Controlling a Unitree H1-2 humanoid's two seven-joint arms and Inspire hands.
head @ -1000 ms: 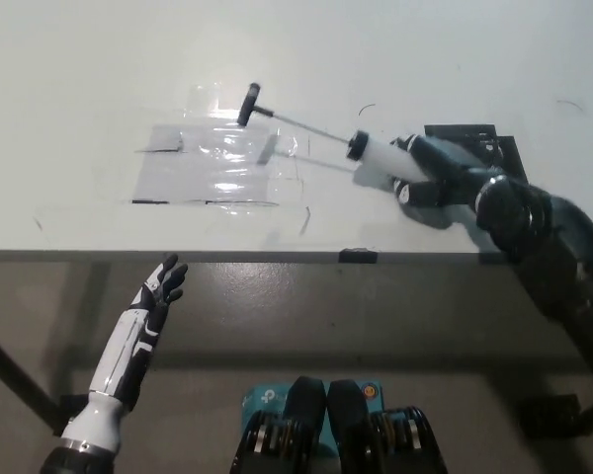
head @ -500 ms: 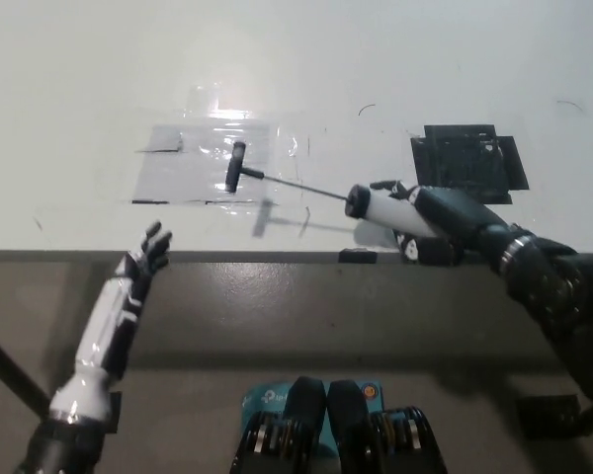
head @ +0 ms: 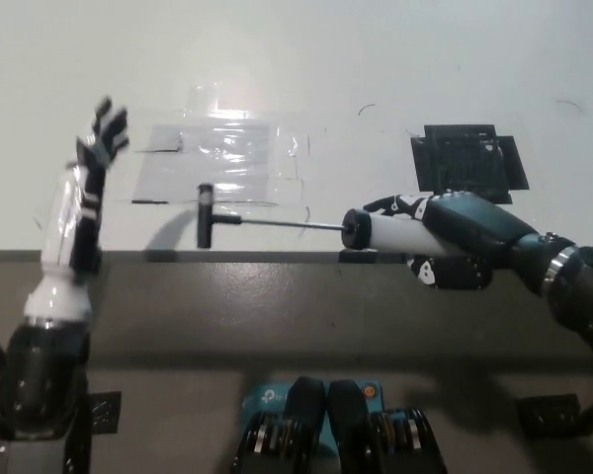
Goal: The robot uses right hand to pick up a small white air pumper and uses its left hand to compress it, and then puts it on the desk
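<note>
The right hand (head: 445, 232) is wrapped around the white pump (head: 381, 232) over the desk's (head: 376, 59) near edge; its rod lies level, the black T-handle (head: 206, 214) pointing left. The left hand (head: 101, 138), fingers spread and empty, hangs over the desk's left side, well apart from the handle.

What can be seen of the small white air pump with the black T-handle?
The small white air pump has a white cylindrical barrel with a black end cap, a thin metal rod drawn fully out, and a black T-handle at its far end. It lies roughly horizontal above the pale desk's near edge, barrel gripped in the black right hand, handle pointing left.
</note>
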